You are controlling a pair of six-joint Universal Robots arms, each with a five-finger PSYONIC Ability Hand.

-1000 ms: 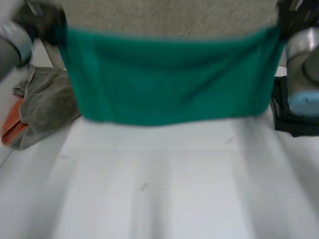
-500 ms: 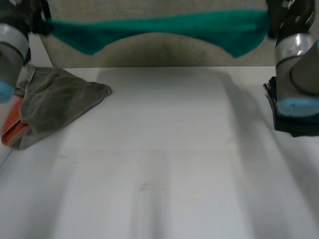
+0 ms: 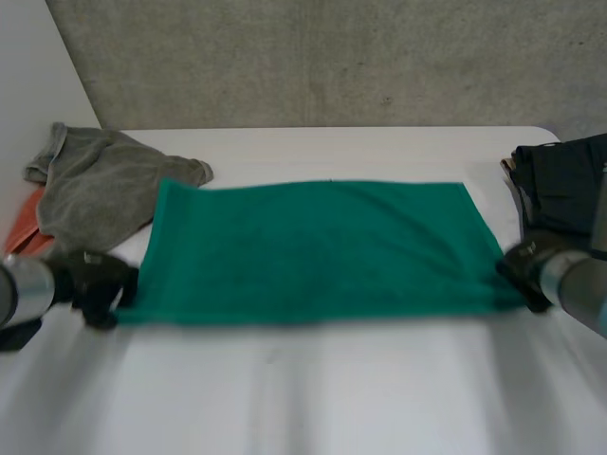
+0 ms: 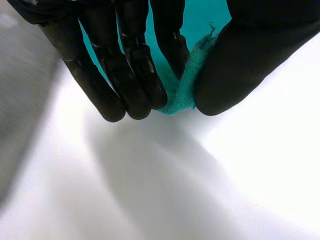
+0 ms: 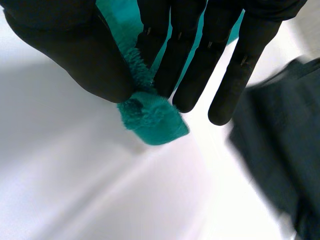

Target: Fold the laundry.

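- You are looking down at a green towel (image 3: 313, 246) lying spread flat on the white table (image 3: 313, 398), stretching between your two hands.
- Your left hand (image 3: 95, 284) is pinching one near corner, the cloth sitting between its fingers (image 4: 135, 75) and thumb.
- Your right hand (image 3: 522, 265) is gripping the other near corner the same way, the corner poking out at its fingertips.
- A grey cloth (image 3: 95, 190) is lying beyond your left hand, over an orange cloth (image 3: 24, 232).
- A dark garment (image 3: 564, 185) is lying just beyond your right hand.
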